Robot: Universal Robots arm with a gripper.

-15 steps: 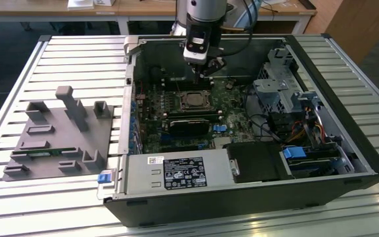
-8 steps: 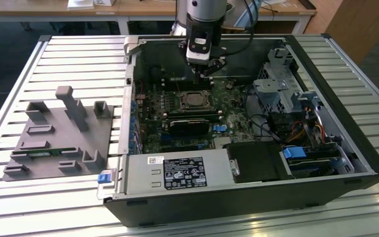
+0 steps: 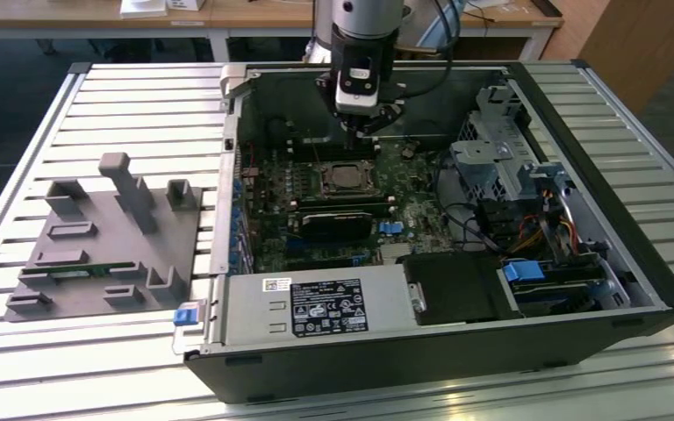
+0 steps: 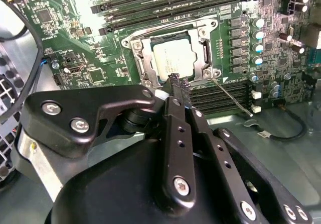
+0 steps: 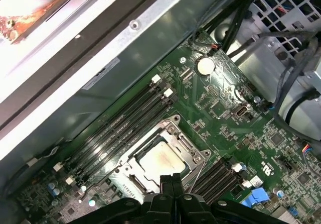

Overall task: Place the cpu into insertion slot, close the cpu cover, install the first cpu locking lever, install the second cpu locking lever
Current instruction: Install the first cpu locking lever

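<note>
The gripper is hanging inside the open computer case, its two fingers pressing flat together with nothing between them. In the exterior view its tip is hovering just on the far side of the socket, low over the green board. I cannot tell whether it is touching the metal there.

The cpu is sitting in the insertion slot, silvery face up. The cpu cover is lying down around it as a frame. A thin metal lever is jutting out from one socket corner, slanting over the memory slots.

Toward the exterior view's left, a grey fixture block is resting on the slatted table, well apart from the case.
</note>
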